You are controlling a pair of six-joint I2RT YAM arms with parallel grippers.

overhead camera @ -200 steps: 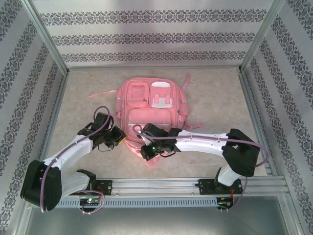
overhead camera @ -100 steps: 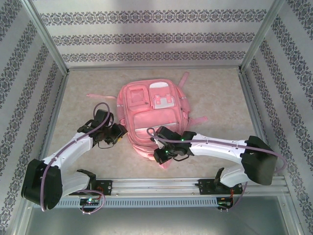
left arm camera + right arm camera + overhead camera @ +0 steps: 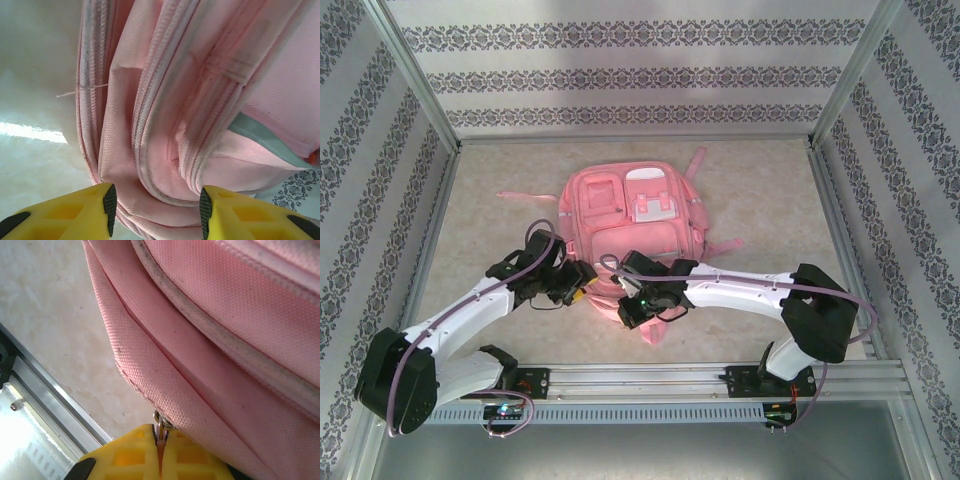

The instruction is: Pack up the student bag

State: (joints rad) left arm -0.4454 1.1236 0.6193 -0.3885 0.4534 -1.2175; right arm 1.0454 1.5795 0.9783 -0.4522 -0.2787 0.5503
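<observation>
Pink student bag [image 3: 635, 225] lies flat in the middle of the table [image 3: 770, 200], pockets up, its near edge between the two arms. The soft, floppy fabric looks light and would likely sag if lifted by a panel; piped seams and zip tabs seem the surest holds. Alongside, the left gripper [image 3: 155, 205] stands released, jaws apart astride a piped seam, while the right gripper [image 3: 161, 440] is clenched on a small metal zipper pull [image 3: 161, 421].

Matt woven cloth student bag [image 3: 240, 315], metal zip pull [image 3: 161, 421].
</observation>
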